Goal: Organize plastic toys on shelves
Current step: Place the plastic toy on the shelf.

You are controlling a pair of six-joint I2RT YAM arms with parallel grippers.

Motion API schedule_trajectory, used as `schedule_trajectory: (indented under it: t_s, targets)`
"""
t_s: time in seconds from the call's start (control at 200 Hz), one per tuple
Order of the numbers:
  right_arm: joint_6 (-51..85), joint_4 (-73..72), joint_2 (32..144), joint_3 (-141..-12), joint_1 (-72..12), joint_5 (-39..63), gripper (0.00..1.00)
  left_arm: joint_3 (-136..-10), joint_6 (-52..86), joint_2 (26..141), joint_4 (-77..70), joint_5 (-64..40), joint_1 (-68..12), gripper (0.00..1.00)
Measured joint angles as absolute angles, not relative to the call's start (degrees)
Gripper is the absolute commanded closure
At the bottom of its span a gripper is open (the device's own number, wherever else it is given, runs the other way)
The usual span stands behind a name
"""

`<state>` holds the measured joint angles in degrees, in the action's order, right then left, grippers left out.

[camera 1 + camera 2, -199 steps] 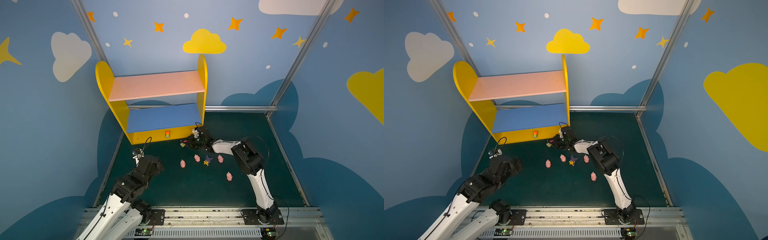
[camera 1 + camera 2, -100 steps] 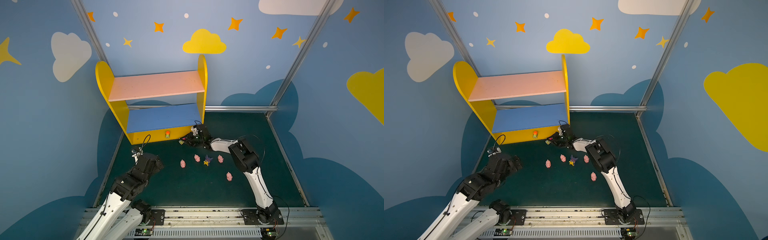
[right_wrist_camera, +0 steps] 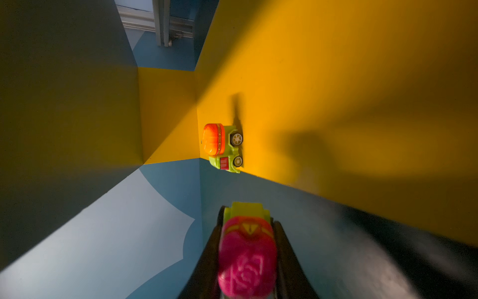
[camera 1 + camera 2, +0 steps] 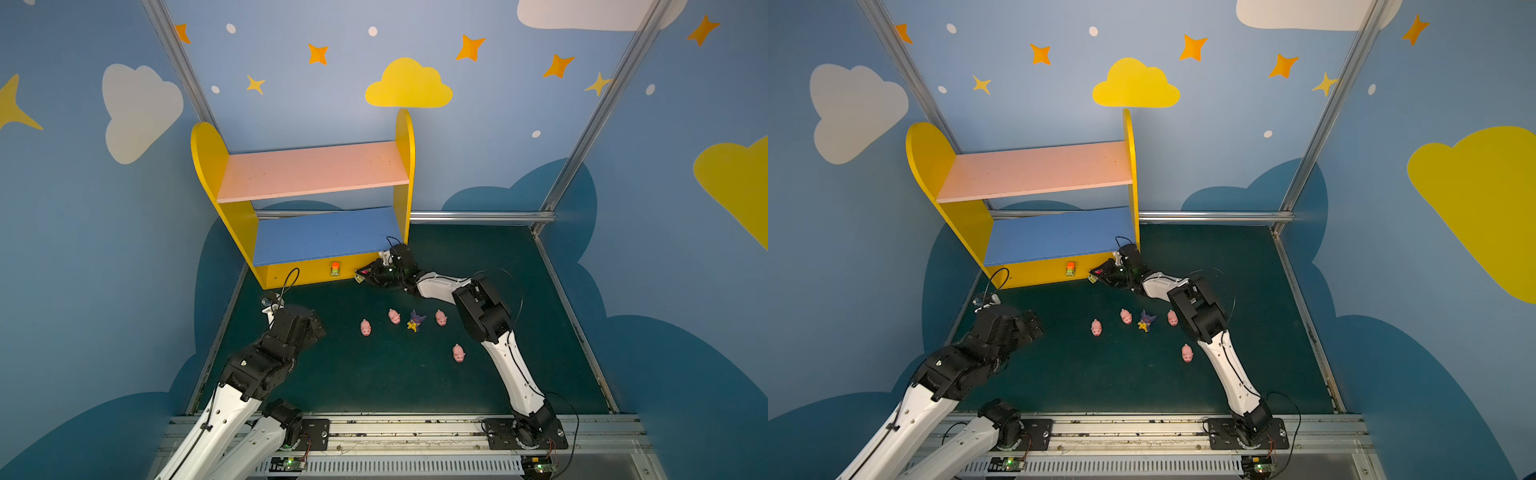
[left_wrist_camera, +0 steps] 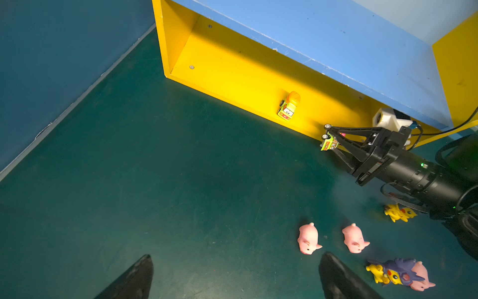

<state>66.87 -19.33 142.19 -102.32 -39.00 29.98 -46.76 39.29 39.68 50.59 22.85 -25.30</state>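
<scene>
- One toy is already in place: the orange-topped car (image 5: 289,106) stands on its wheels on the yellow base (image 5: 232,75) of the shelves (image 4: 208,166), near the front edge and roughly mid-width.
- A second is in transit, as I judge it: the right gripper (image 5: 331,139) has its jaws closed narrowly on the pink-topped car (image 3: 247,248), held low just in front of the base's edge, towards the end nearer the right arm.
- Six toys remain on the mat (image 4: 374,386), well apart from the shelves: four pigs (image 4: 365,327) and a yellow figure (image 4: 415,321) in a loose cluster, plus a second yellow figure (image 5: 399,212) just beside the right arm.
- The pink board (image 4: 311,170) and blue board (image 4: 324,237) are both bare, so most of the sorting is ahead.
- The left gripper (image 5: 236,256) hangs over the mat near the pigs with its jaws spread wide, holding nothing.
- The held car is a lime-green body under a glossy magenta dome with a yellow band. It sits between the finger pads dome towards the wrist camera, a match for the parked car apart from the dome colour.
- The pigs are smooth, rounded and pale pink, and the clustered figure has a dark purple spiky head with one pig close by.
</scene>
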Motion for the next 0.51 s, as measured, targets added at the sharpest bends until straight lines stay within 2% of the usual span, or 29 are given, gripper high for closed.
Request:
schedule_trajectory:
  t_s: [0.506]
  targets:
    - [66.2, -14.6, 147.5, -111.7, -38.2, 30.1, 0.76, -47.0, 37.3, 41.6, 49.9, 21.3, -22.9, 0.0]
